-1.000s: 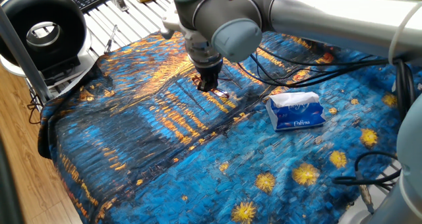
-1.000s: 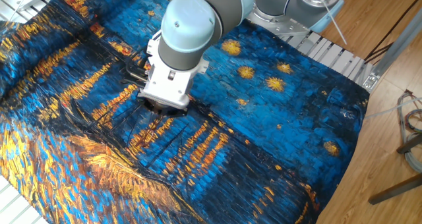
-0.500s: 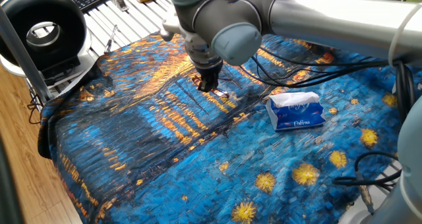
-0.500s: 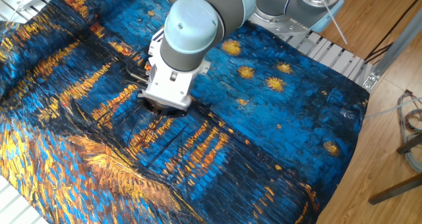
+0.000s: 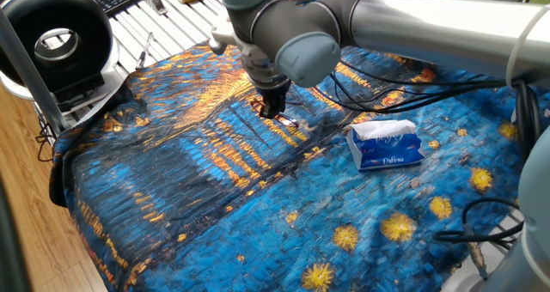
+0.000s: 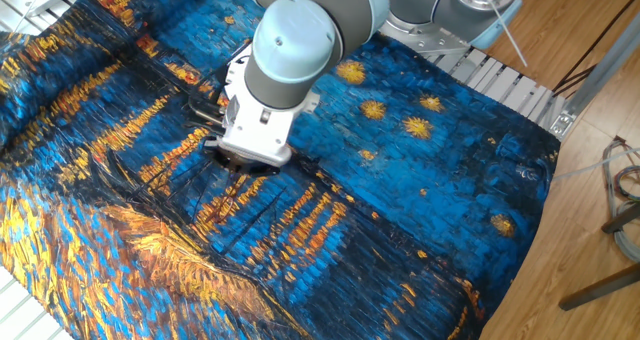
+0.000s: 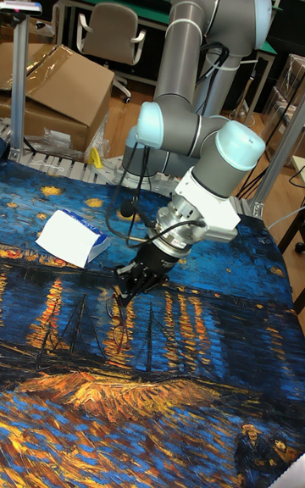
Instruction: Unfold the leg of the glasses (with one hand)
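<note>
The glasses (image 5: 289, 122) are held in my closed gripper just over the painted blue-and-orange cloth (image 5: 198, 197), showing only as a thin reddish rim with a clear lens just right of the fingertips. My black gripper (image 5: 270, 113) points down at a slant with its tips just over the cloth, holding the left end of the glasses. In the tall fixed view the gripper (image 7: 127, 286) also stands just over the cloth, and the thin glasses show just below the fingers there. In the other fixed view the wrist (image 6: 252, 145) hides the fingers and part of the glasses. The gap between the fingers does not show clearly.
A blue-white tissue pack (image 5: 386, 145) lies on the cloth to the right of the gripper, also visible as the pack (image 7: 72, 238). Black cables (image 5: 369, 90) trail behind it. A black ring lamp (image 5: 56, 39) stands off the far left corner.
The wrist has shifted very slightly over the glasses. The fingertips stay at the same spot over the cloth, and the glasses have not visibly moved.
</note>
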Controlling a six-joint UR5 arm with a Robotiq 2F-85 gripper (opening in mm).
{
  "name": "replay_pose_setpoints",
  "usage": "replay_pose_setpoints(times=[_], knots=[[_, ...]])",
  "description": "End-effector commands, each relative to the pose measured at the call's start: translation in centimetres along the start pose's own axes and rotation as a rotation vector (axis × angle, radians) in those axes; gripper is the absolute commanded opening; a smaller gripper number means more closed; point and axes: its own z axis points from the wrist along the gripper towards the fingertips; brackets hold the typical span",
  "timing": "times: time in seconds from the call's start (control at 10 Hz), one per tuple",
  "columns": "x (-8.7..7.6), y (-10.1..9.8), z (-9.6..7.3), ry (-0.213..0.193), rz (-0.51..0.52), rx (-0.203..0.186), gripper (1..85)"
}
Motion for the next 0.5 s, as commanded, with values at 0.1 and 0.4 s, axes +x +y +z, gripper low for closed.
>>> replay_pose_setpoints(times=[0.1, 0.4], knots=[[-0.11, -1.13, -0.15, -0.001, -0.017, 0.024, 1.0], [-0.19, -1.4, -0.36, 0.001, -0.022, 0.024, 1.0]])
